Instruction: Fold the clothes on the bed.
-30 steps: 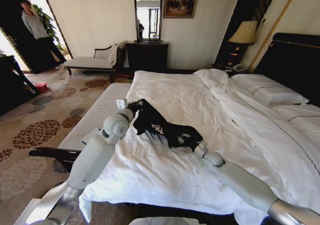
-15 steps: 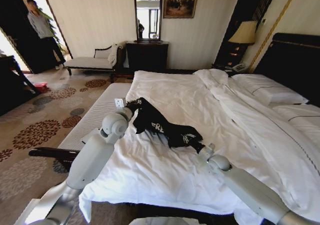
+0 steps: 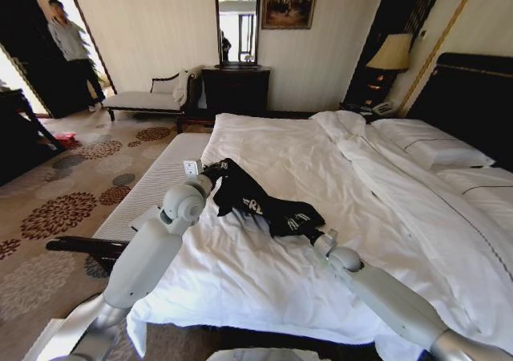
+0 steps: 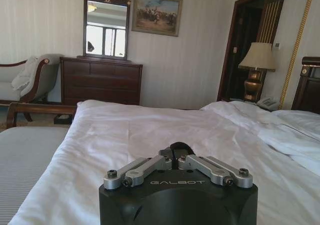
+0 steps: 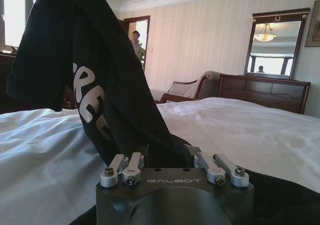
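White bed [image 3: 264,281] carries the black shirt [image 3: 255,202] near its left edge; left tool [image 3: 215,168] clamps it and right tool [image 3: 314,237] is partly open.

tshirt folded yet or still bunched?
Bunched, not folded. The black short-sleeved T-shirt lies crumpled on the white-sheeted bed, strung between the left gripper and right gripper.

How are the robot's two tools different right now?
The left tool pinches just a tiny black bit of the T-shirt, while a big flap with white letters rises up from the right tool. The left tool holds the shirt end near the side edge of the bed; the right tool is partly open at the end further in. Only the left tool is shut on the T-shirt.
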### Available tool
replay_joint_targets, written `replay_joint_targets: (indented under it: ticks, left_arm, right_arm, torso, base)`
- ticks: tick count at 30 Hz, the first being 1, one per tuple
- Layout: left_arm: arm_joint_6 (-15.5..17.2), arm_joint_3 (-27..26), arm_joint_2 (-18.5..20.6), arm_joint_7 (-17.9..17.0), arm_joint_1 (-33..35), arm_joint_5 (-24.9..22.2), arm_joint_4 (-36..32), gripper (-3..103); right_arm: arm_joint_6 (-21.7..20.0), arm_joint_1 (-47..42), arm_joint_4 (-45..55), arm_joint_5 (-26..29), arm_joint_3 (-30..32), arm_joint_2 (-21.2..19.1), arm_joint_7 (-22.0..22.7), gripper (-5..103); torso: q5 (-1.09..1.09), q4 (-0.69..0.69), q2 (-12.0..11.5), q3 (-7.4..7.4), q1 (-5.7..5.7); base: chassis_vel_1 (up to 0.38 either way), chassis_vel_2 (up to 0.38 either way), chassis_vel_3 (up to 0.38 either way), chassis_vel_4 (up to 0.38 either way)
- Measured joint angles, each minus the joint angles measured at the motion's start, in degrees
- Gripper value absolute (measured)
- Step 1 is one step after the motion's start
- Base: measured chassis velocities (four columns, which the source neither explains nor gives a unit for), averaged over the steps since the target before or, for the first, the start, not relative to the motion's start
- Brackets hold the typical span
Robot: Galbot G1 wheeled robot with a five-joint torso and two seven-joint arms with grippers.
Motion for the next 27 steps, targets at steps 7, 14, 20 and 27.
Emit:
replay_joint_targets:
  ticks: [7,14,20,27]
  left_arm:
    - [0.09,-0.09,0.16,-0.03,0.15,-0.11,-0.23,1]
    - [0.16,-0.09,0.23,-0.06,0.15,-0.19,-0.34,1]
    - [0.19,-0.04,0.06,-0.09,0.18,-0.19,-0.38,1]
    - [0.23,-0.18,0.45,-0.16,0.68,-0.18,-0.71,1]
  right_arm:
    - [0.18,1.54,-0.88,-1.62,-1.22,0.36,0.82,66]
    - [0.34,2.94,-1.4,-2.5,-2.05,0.28,1.07,93]
    - [1.17,6.14,-3.82,-1.45,-4.45,0.55,-0.22,100]
    - [3.01,8.53,-7.79,6.76,-5.37,0.98,-13.68,83]
  torso:
    - [0.0,-0.01,0.0,0.0,0.0]
    - [0.0,-0.01,0.0,0.0,0.0]
    - [0.0,-0.01,0.0,0.0,0.0]
    - [0.01,0.0,0.0,0.0,0.0]
  base:
    - [0.0,0.0,0.0,0.0]
    - [0.0,0.0,0.0,0.0]
    - [0.0,0.0,0.0,0.0]
    - [0.0,0.0,0.0,0.0]
